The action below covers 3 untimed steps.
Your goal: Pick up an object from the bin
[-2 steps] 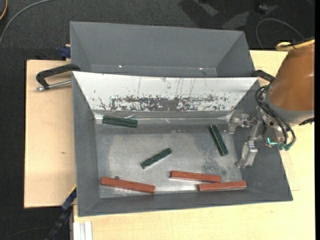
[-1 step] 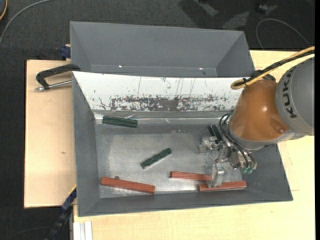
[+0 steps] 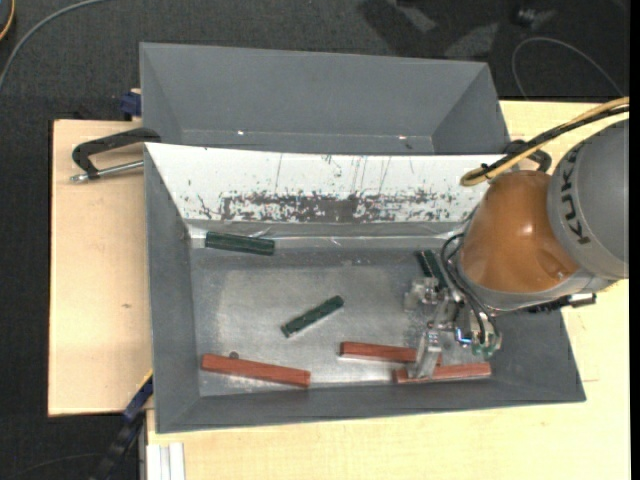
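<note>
We see the bin (image 3: 168, 298) as grey sheet metal, matt on its walls, with a floor rubbed to a dull sheen and a back wall scratched and flecked dark. The red bars (image 3: 255, 370) look smooth and matt, and the dark green sticks (image 3: 312, 317) are equally dull; we cannot tell plastic from wood. The orange cover (image 3: 510, 233) is glossy and smooth. The pincer (image 3: 432, 353) looks like bare, glinting metal. The grey shell (image 3: 605, 203) is smooth and softly shiny.

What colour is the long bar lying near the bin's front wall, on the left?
The long bar is reddish-brown, as the camera view shows plainly.
</note>
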Each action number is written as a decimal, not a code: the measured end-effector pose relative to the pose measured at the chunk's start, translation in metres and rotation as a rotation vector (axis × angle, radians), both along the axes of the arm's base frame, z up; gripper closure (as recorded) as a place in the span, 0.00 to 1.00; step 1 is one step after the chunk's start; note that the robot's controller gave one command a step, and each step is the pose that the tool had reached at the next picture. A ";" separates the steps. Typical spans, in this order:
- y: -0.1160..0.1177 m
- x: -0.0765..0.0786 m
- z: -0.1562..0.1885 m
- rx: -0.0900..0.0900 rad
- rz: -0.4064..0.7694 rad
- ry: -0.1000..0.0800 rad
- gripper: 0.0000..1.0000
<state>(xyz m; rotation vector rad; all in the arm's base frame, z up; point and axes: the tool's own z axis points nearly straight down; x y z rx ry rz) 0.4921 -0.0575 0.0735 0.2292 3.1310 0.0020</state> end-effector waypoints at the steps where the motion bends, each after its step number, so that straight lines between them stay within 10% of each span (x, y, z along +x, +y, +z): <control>1: 0.000 -0.001 0.000 0.000 0.001 0.002 1.00; 2: -0.008 0.022 0.126 -0.002 0.013 -0.013 1.00; 3: -0.024 0.027 0.280 -0.006 0.381 -0.012 1.00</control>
